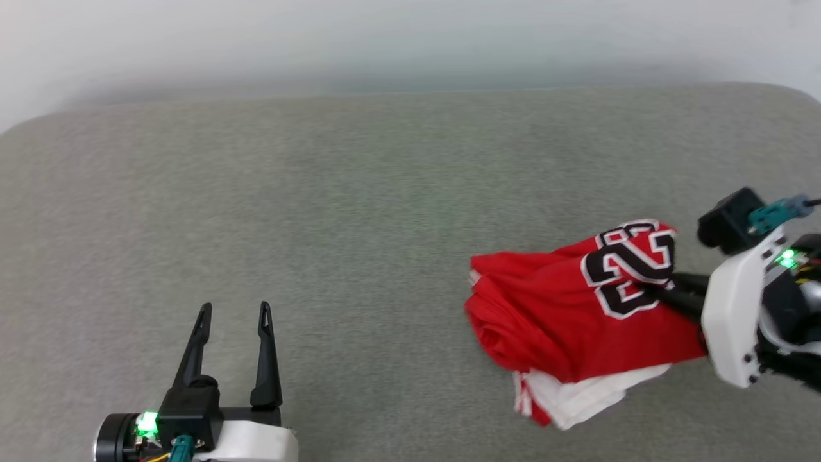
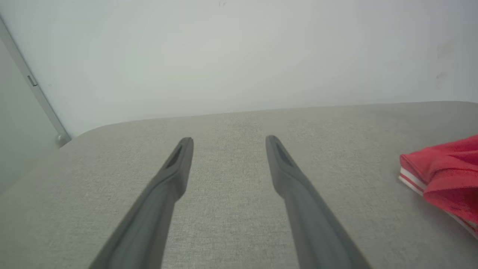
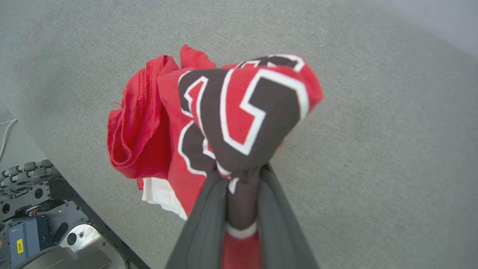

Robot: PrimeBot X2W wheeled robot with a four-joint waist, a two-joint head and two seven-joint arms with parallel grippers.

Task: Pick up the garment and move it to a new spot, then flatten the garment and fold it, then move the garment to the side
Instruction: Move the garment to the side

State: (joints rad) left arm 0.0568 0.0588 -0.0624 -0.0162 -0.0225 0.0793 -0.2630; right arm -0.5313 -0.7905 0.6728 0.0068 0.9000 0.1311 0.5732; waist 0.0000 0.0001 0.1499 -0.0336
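Red garment [image 1: 564, 321]: lying bunched on grey surface [image 1: 321, 192].
Right gripper [image 1: 670, 290]: pinching printed fold of garment, nearly closed.
Left gripper [image 1: 235, 309]: hovering wide open, holding nothing.

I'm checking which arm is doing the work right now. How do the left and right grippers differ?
The left gripper has its fingers spread wide; the right gripper is closed. The left gripper holds nothing, while the right gripper pinches a bunch of the red shirt at its black number print. The left gripper sits over bare grey padding, apart from the shirt; the right gripper is at the shirt. Both have two long dark fingers.
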